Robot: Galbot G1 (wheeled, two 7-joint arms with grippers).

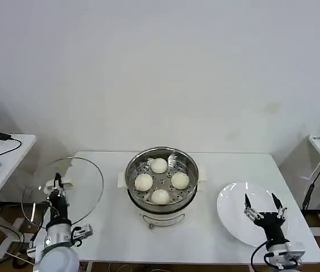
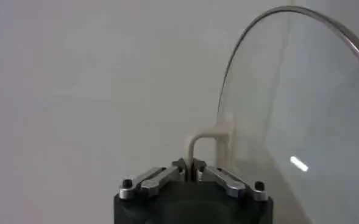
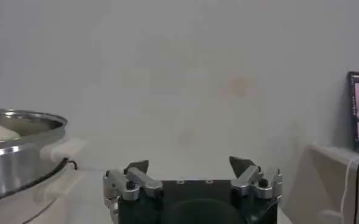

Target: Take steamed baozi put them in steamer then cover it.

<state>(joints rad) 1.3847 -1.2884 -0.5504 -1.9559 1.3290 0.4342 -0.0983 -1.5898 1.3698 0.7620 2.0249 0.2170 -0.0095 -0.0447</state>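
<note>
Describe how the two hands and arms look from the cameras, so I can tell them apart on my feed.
Both look alike. The left hand and right hand each have a black body, silver metal finger links with dark screws, and black pointed fingertips. The wrists behind are white and grey with silver fittings, and a black cable loops at the right one. No markings are visible.

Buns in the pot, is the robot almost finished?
Nearly. All four steamed baozi sit in the steamer, and the white plate is bare. The left gripper holds the glass lid by its handle, left of the pot. The right gripper hovers open over the plate. Only covering remains.
</note>
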